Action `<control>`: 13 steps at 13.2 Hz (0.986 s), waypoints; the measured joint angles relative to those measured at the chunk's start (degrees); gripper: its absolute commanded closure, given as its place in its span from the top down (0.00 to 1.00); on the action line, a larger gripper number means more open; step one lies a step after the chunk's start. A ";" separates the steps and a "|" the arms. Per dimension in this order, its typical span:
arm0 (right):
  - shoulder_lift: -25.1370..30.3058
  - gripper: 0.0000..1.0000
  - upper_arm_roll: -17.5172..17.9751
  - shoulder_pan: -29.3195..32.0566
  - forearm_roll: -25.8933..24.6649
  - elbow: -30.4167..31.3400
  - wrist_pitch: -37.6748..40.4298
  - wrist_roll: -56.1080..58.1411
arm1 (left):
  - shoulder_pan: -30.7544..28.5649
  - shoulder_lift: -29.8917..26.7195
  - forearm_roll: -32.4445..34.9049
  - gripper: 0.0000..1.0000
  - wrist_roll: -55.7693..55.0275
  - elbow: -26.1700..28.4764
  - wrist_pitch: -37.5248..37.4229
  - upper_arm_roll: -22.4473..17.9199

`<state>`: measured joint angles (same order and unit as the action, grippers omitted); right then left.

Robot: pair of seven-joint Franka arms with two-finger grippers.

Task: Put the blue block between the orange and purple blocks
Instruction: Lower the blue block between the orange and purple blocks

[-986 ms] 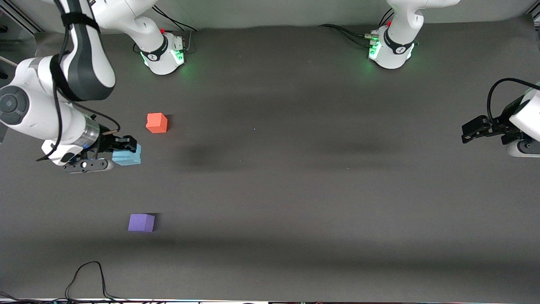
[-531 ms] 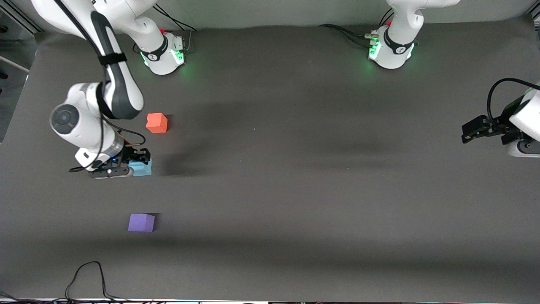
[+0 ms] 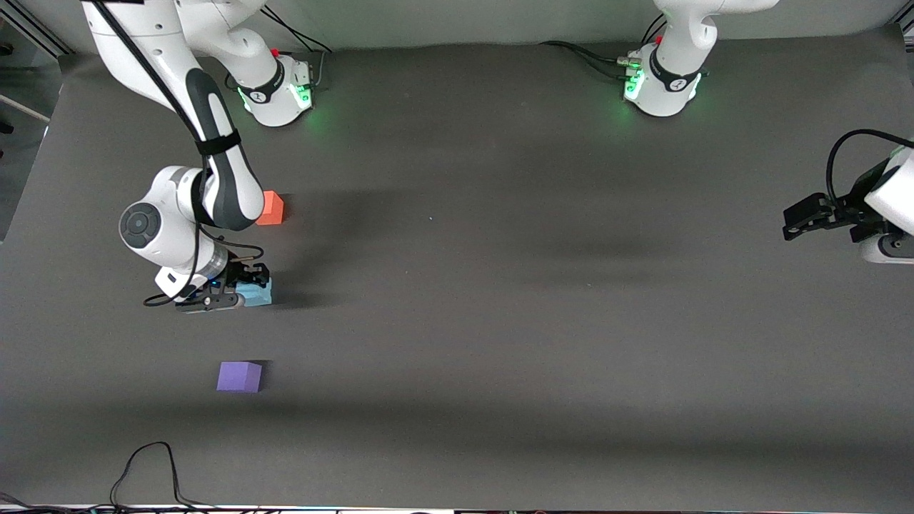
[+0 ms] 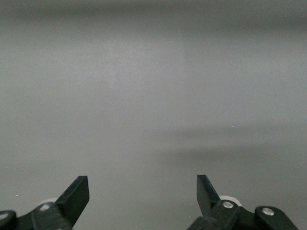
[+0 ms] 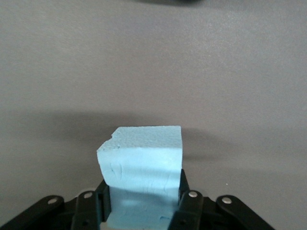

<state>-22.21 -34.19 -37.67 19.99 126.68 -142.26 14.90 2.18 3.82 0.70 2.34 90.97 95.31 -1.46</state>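
My right gripper [image 3: 243,285] is shut on the pale blue block [image 3: 257,292], low over the mat between the orange block [image 3: 271,208] and the purple block [image 3: 239,376]. The right wrist view shows the blue block [image 5: 141,160] clamped between the black fingers [image 5: 184,191], one upper corner chipped. My right arm partly covers the orange block. The purple block lies nearer to the front camera than the blue one. At the left arm's end of the table my left gripper [image 3: 798,221] waits open, and its wrist view shows nothing between the fingertips [image 4: 76,194].
A black cable [image 3: 146,467] loops on the mat near the front edge, at the right arm's end. Both arm bases [image 3: 275,89] stand along the table's back edge with cables beside them.
My right arm has carried the blue block toward the middle line between the orange and purple blocks and lowered it; its elbow now hides part of the orange block. The left arm has not moved.
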 measured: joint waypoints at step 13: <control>-2.74 1.00 -0.06 0.63 5.07 0.00 -0.32 0.58 | 0.00 -0.78 0.01 1.00 0.00 0.02 0.01 0.02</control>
<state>-24.95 -34.25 -37.05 25.06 126.68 -142.58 15.48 2.18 3.04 0.71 2.34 90.99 95.31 -1.44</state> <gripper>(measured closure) 0.220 0.000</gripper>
